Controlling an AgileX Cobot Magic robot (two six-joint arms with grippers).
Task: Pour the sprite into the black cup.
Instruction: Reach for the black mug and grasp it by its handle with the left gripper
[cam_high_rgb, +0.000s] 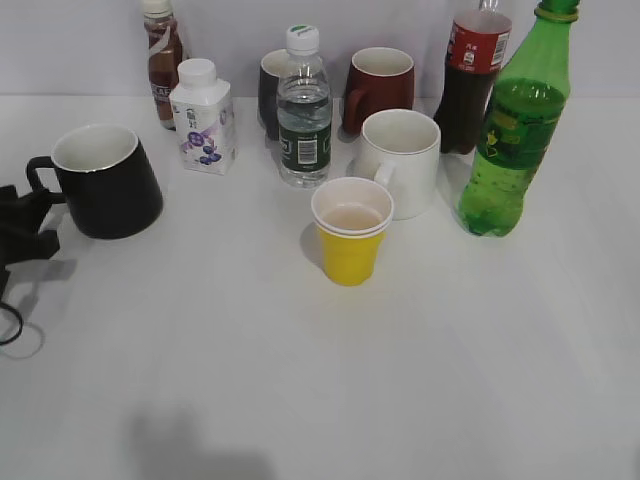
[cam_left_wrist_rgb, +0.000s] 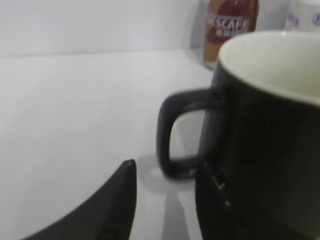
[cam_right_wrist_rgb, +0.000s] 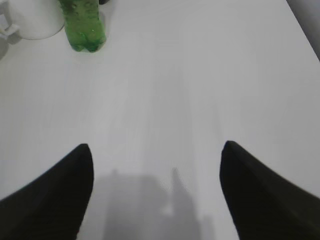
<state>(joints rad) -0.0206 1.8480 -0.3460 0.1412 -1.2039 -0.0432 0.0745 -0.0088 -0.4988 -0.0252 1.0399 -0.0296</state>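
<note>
From the front, the sprite (cam_high_rgb: 514, 130) stands far right; the black cup (cam_high_rgb: 104, 181) sits far left. Left wrist: the left gripper (cam_left_wrist_rgb: 165, 200) is partly open by the cup's handle. Right wrist: the right gripper (cam_right_wrist_rgb: 156, 192) gapes, holding nothing.

Sprite (cam_high_rgb: 512, 135): translucent green, green-and-yellow label. Black cup (cam_high_rgb: 105, 182): glossy black, white inside. Paper cup (cam_high_rgb: 351, 240) left of sprite: yellow, white rim. Mug (cam_high_rgb: 402, 160) beside sprite: white. Cola bottle (cam_high_rgb: 472, 85) behind sprite: dark, red label. Carton (cam_high_rgb: 203, 120): white, purple print. Table (cam_high_rgb: 400, 380): white. Tools: black.
</note>
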